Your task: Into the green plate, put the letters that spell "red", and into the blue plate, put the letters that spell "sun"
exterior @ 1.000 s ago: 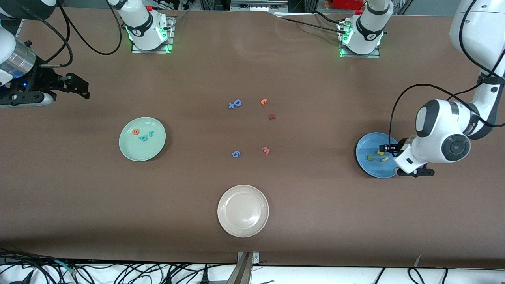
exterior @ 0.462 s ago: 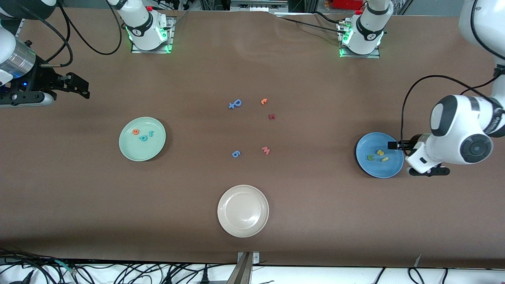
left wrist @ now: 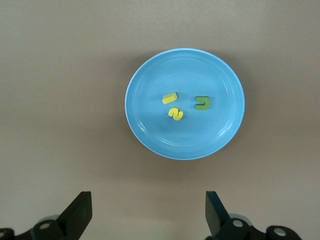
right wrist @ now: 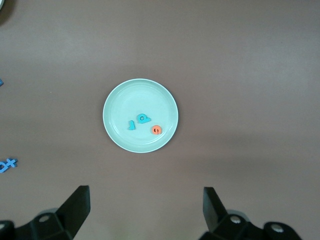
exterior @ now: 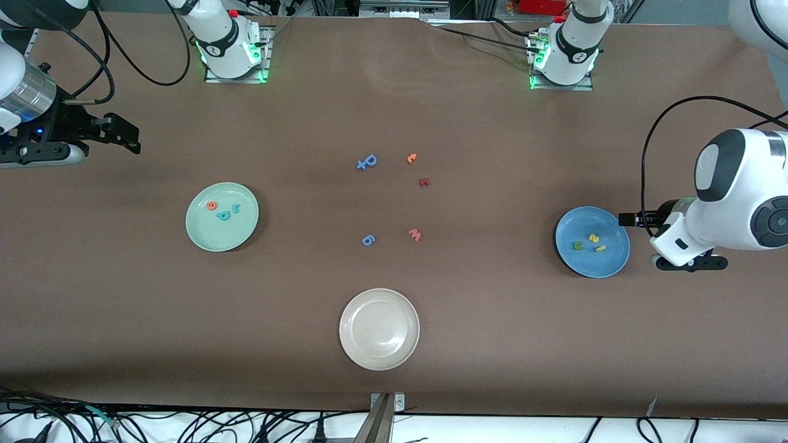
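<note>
You are looking at a brown table (exterior: 492, 320). Directly on it: the green plate (exterior: 222, 234) toward the right arm's end, the blue plate (exterior: 592, 266) near the left arm's end, and an off-white plate (exterior: 379, 329) near the table edge closest to the front camera. Mid-table lie blue letters (exterior: 367, 162) (exterior: 367, 240), an orange letter (exterior: 412, 158), a dark red letter (exterior: 423, 182) and a pink letter (exterior: 415, 234).

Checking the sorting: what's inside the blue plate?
The blue plate holds three letters: green "u", yellow "s", yellow bar piece. Nothing covers them.
</note>
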Available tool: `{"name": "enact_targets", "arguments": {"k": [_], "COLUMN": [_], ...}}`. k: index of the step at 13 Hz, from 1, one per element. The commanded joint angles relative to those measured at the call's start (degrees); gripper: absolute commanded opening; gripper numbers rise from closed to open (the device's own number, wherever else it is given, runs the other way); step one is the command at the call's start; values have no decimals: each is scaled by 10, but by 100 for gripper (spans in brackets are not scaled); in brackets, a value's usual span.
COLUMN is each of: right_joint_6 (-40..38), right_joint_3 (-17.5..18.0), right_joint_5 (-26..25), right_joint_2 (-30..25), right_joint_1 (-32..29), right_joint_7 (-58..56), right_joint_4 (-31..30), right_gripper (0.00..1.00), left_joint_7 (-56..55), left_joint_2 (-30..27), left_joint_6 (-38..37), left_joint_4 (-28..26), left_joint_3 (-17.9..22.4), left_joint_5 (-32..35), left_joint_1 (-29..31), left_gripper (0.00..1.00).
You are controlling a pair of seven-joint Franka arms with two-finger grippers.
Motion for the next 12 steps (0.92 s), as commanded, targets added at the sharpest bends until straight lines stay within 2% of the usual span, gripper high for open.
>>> {"name": "enact_targets", "arguments": {"k": [1,2,4,6,8,12], "right_joint_6": [-11,-11,-11,-11,-11,-11], "right_joint_3": [0,0,-1,0,0,-1], "right_joint_5": [9,8,9,9,9,7], "right_joint_2": [0,0,0,0,0,0], "right_joint_1": [0,0,0,0,0,0], "right_joint_7": [-3,-4,-5,-4,-3,-5], "right_joint_4": [10,10,10,10,10,11], "right_gripper": [100,100,100,100,100,100], "left_joint_7": [11,11,36,103,125,126], "left_joint_2": [-36,-47,-81,-117,-157,-207], "left_joint_6": [-27,-32,-55,-71,-84,-85], "left_joint_4": [8,5,-2,-1,-1,0], "left_joint_3": [10,21,75,103,153,167], "left_joint_5": [-3,-3,-10,-53,-90,-110], "left_joint_1": [-18,-35,-93,-98,-118,-124], "left_gripper": [100,100,100,100,100,100]}}
